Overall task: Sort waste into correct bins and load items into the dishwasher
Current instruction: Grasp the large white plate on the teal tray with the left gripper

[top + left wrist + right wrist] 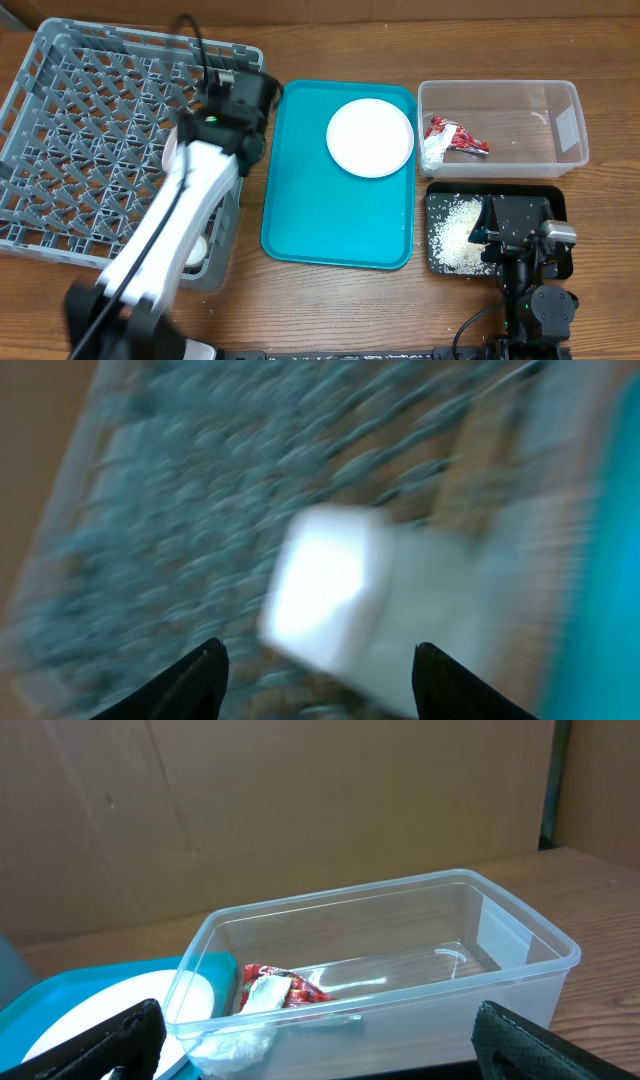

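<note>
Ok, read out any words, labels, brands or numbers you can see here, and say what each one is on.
No text is readable in any view.
On the red and white wrapper in the clear plastic bin: any print is too small to read.
On the white plate, teal tray and gray dish rack: no markings show.
Left wrist view: too blurred to tell.

I have open room over the lower half of the teal tray (330,220) — only the white plate (370,137) fills its upper right. My left arm (185,215) lies across the dish rack's (70,120) right edge, and the clear bin's (520,125) walls stand just beside the tray.
</note>
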Robot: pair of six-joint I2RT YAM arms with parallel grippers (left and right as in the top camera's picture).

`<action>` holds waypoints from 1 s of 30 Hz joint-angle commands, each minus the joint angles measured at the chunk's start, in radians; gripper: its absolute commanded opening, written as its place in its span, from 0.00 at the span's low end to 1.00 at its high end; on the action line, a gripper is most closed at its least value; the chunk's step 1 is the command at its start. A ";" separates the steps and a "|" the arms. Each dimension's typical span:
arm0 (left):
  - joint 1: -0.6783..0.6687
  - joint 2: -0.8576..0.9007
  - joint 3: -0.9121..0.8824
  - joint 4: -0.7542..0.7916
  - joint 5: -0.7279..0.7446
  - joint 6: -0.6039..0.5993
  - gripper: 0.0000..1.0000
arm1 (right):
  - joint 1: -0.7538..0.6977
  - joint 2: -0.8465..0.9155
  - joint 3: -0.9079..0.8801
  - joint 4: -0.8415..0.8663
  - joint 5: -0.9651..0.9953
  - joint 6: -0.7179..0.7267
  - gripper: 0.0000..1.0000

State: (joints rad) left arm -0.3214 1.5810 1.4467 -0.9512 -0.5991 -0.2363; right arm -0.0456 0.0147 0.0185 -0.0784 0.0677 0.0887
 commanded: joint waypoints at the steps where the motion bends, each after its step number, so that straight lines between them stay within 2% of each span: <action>1: -0.014 -0.089 0.057 0.039 0.609 -0.019 0.63 | 0.000 -0.012 -0.011 0.006 0.008 -0.004 1.00; 3: -0.034 -0.092 0.057 0.075 0.760 -0.019 0.64 | 0.000 -0.012 -0.011 0.006 0.008 -0.004 1.00; 5: -0.069 -0.074 0.056 0.100 0.807 -0.019 0.64 | 0.000 -0.012 -0.011 0.006 0.008 -0.004 1.00; 9: -0.173 0.024 0.056 0.147 0.798 -0.003 0.65 | 0.000 -0.012 -0.011 0.005 0.008 -0.004 1.00; 12: -0.212 0.119 0.056 0.191 0.751 -0.014 0.57 | 0.000 -0.012 -0.011 0.006 0.008 -0.004 1.00; 15: -0.217 0.214 0.056 0.230 0.700 -0.081 0.54 | 0.000 -0.012 -0.011 0.006 0.008 -0.004 1.00; 22: -0.189 0.450 0.056 0.378 0.698 -0.285 0.61 | 0.000 -0.012 -0.011 0.006 0.008 -0.004 1.00; 28: -0.189 0.526 0.056 0.328 0.703 -0.288 0.60 | 0.000 -0.012 -0.011 0.006 0.008 -0.004 1.00; 30: -0.189 0.535 0.056 0.284 0.703 -0.304 0.56 | 0.000 -0.012 -0.011 0.006 0.008 -0.004 1.00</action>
State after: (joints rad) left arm -0.5144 2.0930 1.5040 -0.6292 0.1085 -0.4961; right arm -0.0456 0.0147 0.0185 -0.0788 0.0677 0.0895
